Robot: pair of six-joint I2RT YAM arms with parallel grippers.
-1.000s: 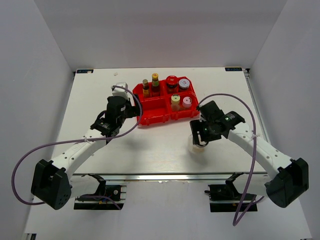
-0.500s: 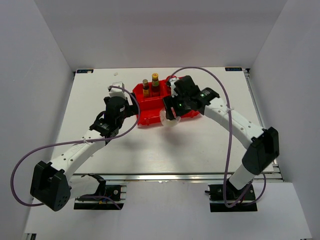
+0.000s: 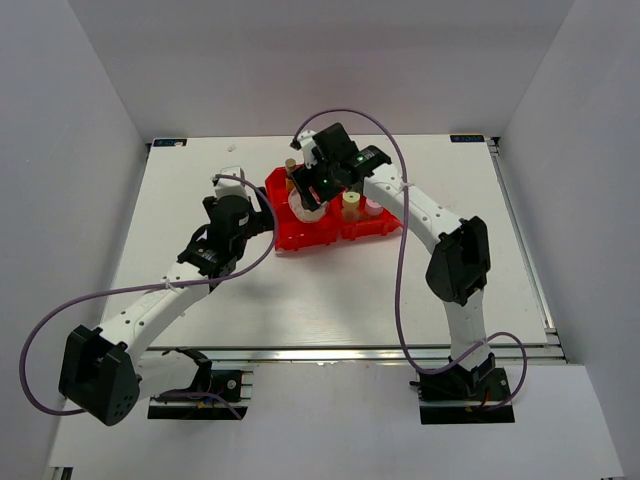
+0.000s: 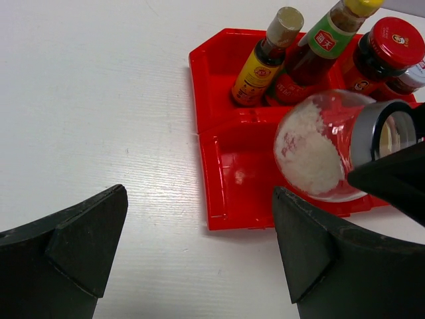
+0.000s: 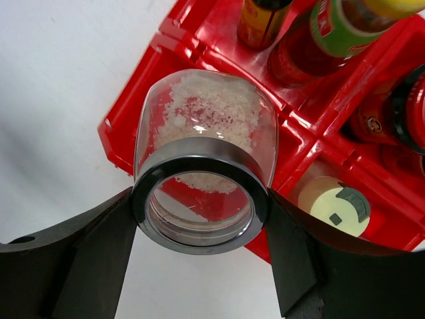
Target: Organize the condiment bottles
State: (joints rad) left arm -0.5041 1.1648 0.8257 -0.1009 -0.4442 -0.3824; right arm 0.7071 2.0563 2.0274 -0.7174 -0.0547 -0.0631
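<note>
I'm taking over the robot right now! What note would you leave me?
The left gripper: jaws open, empty, by the red tray.
The right gripper: jaws shut on a silver-lidded glass jar, tilted above the empty near-left compartment.
Done: slim sauce bottles, red-lidded jar, second silver-lidded jar, cream shaker and pink shaker sit in the tray.
Left: lower and release the held jar.

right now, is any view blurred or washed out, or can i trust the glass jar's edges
Top external: even, soft light, faint shadows, the glass jar too small for detail. Left wrist: jar sharp, a pale glare patch on the red tray floor, the left fingers plain black shapes. Right wrist: jar rim crisp, the white table nearly washed out.
</note>
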